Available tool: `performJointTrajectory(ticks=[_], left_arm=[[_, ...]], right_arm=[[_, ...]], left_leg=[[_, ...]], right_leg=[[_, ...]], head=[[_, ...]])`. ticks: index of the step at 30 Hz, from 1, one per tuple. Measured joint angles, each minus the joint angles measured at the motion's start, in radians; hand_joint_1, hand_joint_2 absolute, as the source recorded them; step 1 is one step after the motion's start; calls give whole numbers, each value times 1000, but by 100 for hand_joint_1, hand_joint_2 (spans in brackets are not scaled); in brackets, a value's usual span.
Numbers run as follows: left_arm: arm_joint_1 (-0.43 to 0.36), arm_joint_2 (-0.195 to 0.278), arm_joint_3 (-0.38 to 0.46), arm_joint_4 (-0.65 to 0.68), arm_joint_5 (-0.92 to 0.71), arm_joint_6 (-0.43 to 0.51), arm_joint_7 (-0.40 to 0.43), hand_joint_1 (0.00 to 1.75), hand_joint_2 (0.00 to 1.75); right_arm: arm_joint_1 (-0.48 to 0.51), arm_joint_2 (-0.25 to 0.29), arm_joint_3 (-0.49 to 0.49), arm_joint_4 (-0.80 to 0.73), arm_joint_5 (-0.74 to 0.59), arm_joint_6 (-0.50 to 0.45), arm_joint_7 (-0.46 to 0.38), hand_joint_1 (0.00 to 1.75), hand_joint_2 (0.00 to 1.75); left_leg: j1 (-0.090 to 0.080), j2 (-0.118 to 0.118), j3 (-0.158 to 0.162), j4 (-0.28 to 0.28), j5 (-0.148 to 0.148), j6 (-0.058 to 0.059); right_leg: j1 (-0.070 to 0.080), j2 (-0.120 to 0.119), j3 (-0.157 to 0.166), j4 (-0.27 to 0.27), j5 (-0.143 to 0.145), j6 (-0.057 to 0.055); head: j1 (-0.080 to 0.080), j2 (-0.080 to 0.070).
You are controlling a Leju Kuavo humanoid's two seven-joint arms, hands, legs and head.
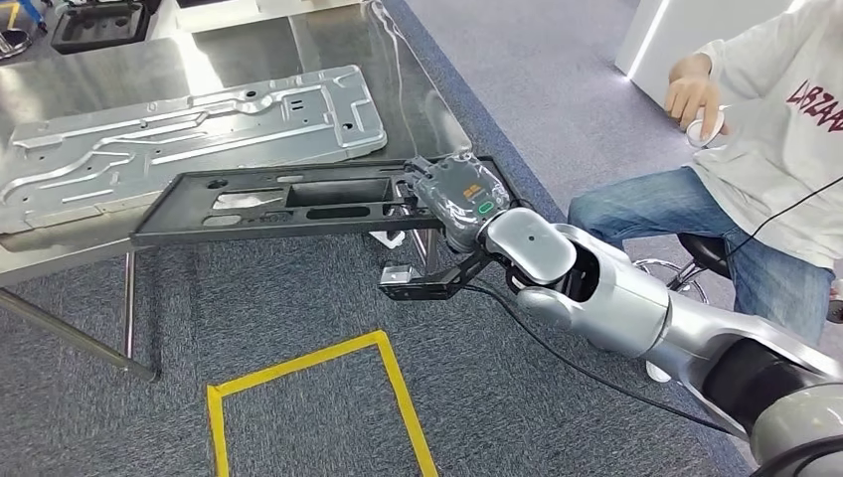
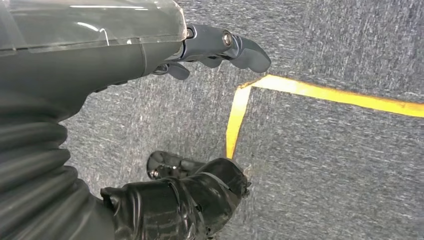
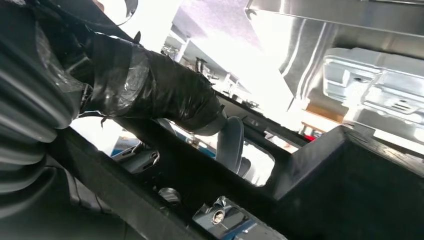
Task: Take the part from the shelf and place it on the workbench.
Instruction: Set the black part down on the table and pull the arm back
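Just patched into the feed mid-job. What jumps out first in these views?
The right hand grips one end of a long black part, held out level over the near edge of the steel workbench. Behind it, on the bench, lies a big silver stamped panel. A seated person is close on the right, and yellow tape marks the carpet below.

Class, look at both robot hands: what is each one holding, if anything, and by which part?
The right hand holds the black part by its end nearest the robot. The left hand holds nothing.
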State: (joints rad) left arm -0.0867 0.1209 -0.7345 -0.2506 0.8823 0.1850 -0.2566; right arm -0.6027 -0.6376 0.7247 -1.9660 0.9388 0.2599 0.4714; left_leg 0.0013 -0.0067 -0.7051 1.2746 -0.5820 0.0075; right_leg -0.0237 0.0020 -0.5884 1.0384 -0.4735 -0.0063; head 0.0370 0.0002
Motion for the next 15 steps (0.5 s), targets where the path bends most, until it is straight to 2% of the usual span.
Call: performJointTrajectory(ticks=[1, 2, 3, 5, 6, 7, 9, 10, 11, 12, 13, 15], left_arm=[[2, 0, 0, 0, 1, 0, -1, 0, 175], [4, -1, 0, 0, 1, 0, -1, 0, 175], [5, -1, 0, 0, 2, 0, -1, 0, 175], [6, -1, 0, 0, 2, 2, -1, 0, 175], [6, -1, 0, 0, 3, 3, -1, 0, 175], [6, -1, -1, 0, 3, 4, -1, 0, 175], [6, -1, -1, 0, 4, 6, -1, 0, 175], [6, -1, -1, 0, 4, 6, -1, 0, 175], [6, -2, -1, 0, 5, 7, 0, 0, 175], [6, -2, -1, 0, 6, 7, 0, 0, 175], [4, -2, -1, 0, 6, 7, 0, 0, 175], [3, -2, -1, 0, 6, 7, 0, 0, 175]], right_arm=[[3, 0, -3, 3, 0, -1, 1, 175, 175], [7, 0, -5, 7, 1, -1, 1, 175, 175], [11, 0, -7, 12, 3, -1, 2, 175, 175], [16, -1, -12, 20, 12, -3, 4, 175, 175], [18, -1, -16, 25, 15, -5, 5, 175, 175], [20, -1, -20, 29, 18, -8, 7, 175, 175], [28, -3, -28, 38, 19, -16, 11, 175, 175], [32, -5, -32, 41, 19, -18, 13, 175, 175], [35, -8, -36, 45, 19, -20, 14, 175, 175], [37, -10, -41, 48, 19, -22, 15, 175, 175], [39, -11, -44, 51, 19, -24, 15, 175, 175], [45, -12, -49, 56, 19, -28, 15, 175, 175]], left_leg=[[1, 0, -32, 32, -8, -1], [1, 0, -45, 28, 4, 0], [1, 0, -42, -11, 35, 2], [-1, 0, -7, -137, 125, 10], [-5, -1, 8, -185, 145, 15], [-8, -2, 19, -214, 158, 21], [-12, -3, 31, -230, 151, 34], [-9, -3, 42, -236, 158, 40], [-7, -3, 53, -242, 156, 45], [-6, -3, 63, -246, 154, 50], [-5, -3, 72, -250, 151, 55], [-6, -3, 83, -251, 140, 61]], right_leg=[[0, 1, 8, 0, -7, 0], [1, 1, 18, 0, -15, 1], [1, 2, 30, 0, -24, 2], [1, 2, 54, -1, -42, 7], [1, 4, 62, -2, -49, 11], [2, 5, 67, -6, -55, 17], [6, 7, 78, -9, -59, 29], [6, 6, 82, -6, -62, 34], [6, 5, 80, 11, -65, 38], [5, 4, 65, 42, -75, 41], [4, 3, 35, 95, -93, 43], [5, 2, -46, 218, -140, 47]], head=[[0, 0], [0, 0], [0, 0], [0, 0], [0, 0], [0, 0], [-1, 0], [0, 0], [0, 0], [0, 0], [0, 0], [0, 0]])
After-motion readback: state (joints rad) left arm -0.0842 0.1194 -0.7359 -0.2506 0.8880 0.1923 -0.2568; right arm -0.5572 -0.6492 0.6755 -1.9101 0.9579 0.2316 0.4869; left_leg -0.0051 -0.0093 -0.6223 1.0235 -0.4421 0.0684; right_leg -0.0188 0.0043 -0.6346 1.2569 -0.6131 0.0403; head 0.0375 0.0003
